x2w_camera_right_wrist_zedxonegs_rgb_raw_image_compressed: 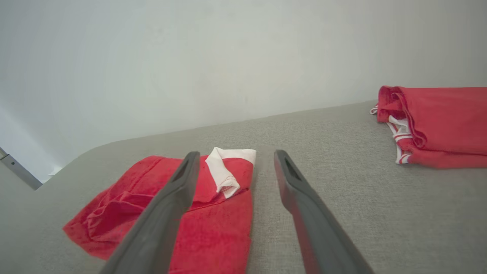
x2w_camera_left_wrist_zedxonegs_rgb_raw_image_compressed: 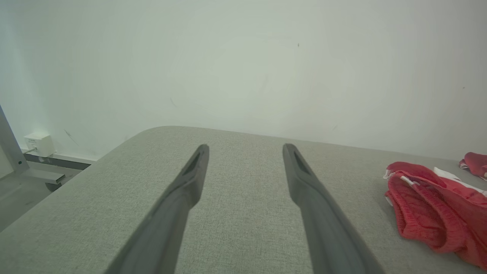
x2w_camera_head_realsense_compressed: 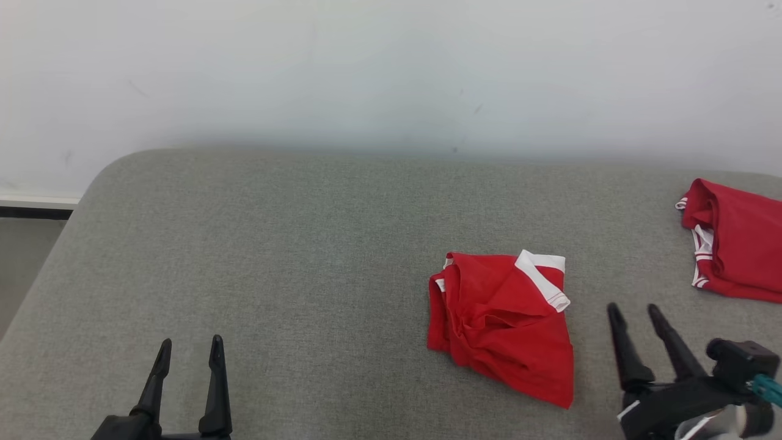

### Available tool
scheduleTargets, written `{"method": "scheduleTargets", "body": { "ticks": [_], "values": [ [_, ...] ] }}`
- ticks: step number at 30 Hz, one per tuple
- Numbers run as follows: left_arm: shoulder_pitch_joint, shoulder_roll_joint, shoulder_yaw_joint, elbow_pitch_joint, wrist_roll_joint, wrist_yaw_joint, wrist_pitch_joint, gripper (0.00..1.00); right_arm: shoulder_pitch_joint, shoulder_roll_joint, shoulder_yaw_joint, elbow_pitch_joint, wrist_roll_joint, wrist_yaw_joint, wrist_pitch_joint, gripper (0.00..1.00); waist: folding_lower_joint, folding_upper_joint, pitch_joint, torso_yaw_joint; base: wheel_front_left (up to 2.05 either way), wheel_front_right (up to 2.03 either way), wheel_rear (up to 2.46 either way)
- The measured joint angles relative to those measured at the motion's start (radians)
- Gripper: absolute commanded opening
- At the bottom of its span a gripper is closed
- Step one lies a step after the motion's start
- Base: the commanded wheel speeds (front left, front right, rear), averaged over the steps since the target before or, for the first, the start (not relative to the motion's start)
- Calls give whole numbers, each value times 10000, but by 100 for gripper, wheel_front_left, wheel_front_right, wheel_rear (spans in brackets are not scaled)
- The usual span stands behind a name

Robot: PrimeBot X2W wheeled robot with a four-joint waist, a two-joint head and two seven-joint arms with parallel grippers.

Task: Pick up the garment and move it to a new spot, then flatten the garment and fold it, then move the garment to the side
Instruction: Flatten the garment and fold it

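Red garment point(x2w_camera_head_realsense_compressed: 501, 324) with white trim lies in a loose, rumpled heap on the gray padded surface point(x2w_camera_head_realsense_compressed: 275, 256), right of centre in the head view. A white-edged band is folded over its far right corner. Creases bunch toward the middle, and the near right corner runs out to a point. Nothing holds it.

Right gripper point(x2w_camera_head_realsense_compressed: 633, 310) is just to the garment's right, near it but apart from the cloth. The fingers are spread with nothing between them. In the right wrist view one finger crosses in front of the red cloth and the other in front of bare gray fabric. The fingertips do not touch the surface.

Left gripper point(x2w_camera_head_realsense_compressed: 190, 342) is well apart from the garment, over the near left part of the surface. Its fingers are also spread and empty. The left wrist view shows bare gray fabric between them, with the garment off at that view's right edge.

A second red garment point(x2w_camera_head_realsense_compressed: 739, 241) with white striped trim is folded fairly flat at the far right edge of the surface, well apart from the first.

A pale wall point(x2w_camera_head_realsense_compressed: 391, 73) stands behind the surface. A small white box point(x2w_camera_left_wrist_zedxonegs_rgb_raw_image_compressed: 38, 144) sits low on the wall beyond the rounded left corner.
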Motion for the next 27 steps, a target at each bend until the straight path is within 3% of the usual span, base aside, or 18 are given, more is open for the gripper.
{"method": "scheduleTargets", "body": {
  "ticks": [6, 24, 25, 26, 27],
  "values": [
    [-15, 0, -58, -4, 46, 0, 0, 100, -75, 19, -516, 633, -123, 0, 35, 100, 0, 0, 79, -18, 0, 0, 0],
    [-412, 15, -221, -25, 65, -2, 0, 100, -2380, 222, 420, 3651, 215, 0, 385, 100, 1, 0, 647, 605, 0, 0, 0],
    [-421, 13, -228, -29, 65, -2, 0, 100, -2465, 230, 466, 3835, 280, 0, 385, 87, 1, 1, 687, 648, 0, 0, 0],
    [-430, 13, -224, -27, 67, -2, 0, 100, -2543, 234, 533, 3994, 337, 0, 370, 33, 1, 1, 727, 690, 0, 0, 0],
    [-441, 13, -221, -29, 71, -2, 0, 100, -2603, 247, 585, 4113, 380, 0, 286, 18, 1, 1, 764, 725, 0, 0, 0]
  ]
}}
